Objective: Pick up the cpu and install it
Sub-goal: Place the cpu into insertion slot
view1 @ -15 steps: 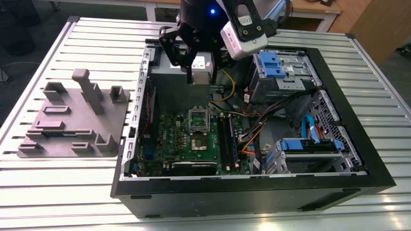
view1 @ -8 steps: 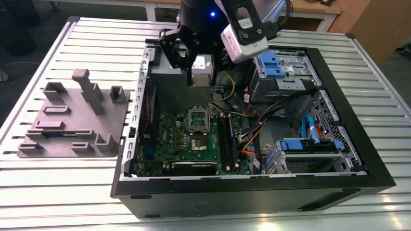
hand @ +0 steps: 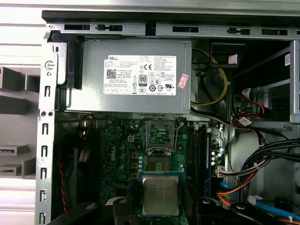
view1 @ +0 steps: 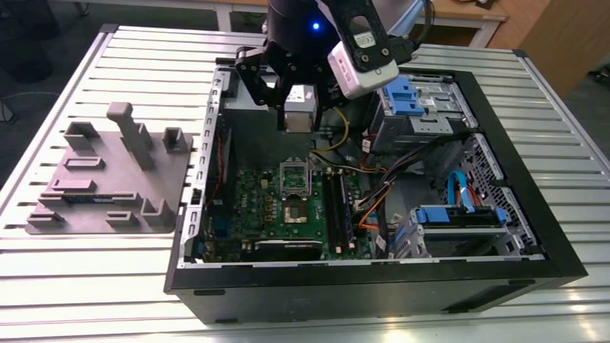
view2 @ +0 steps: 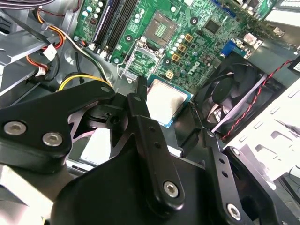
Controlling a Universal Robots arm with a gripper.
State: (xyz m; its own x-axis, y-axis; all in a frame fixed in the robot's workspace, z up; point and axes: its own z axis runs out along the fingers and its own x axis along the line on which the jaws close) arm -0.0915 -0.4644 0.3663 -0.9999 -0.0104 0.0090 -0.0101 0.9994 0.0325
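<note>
Fingers (view2: 140, 101) are clamping the cpu (hand: 161, 196) by opposite edges, carrying it flat above the motherboard (hand: 117, 154). Beyond it, the open socket (hand: 159, 135) is waiting. Keeping the chip level and squared to that socket seems to matter most.

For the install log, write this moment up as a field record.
holder: gripper, shut on the cpu
cpu position: held in the air over the open computer case, clear of the motherboard
cpu socket: empty, cpu not yet seated
nearby: power supply with white label; case fan
outside case: grey parts fixture on the slatted table
</note>
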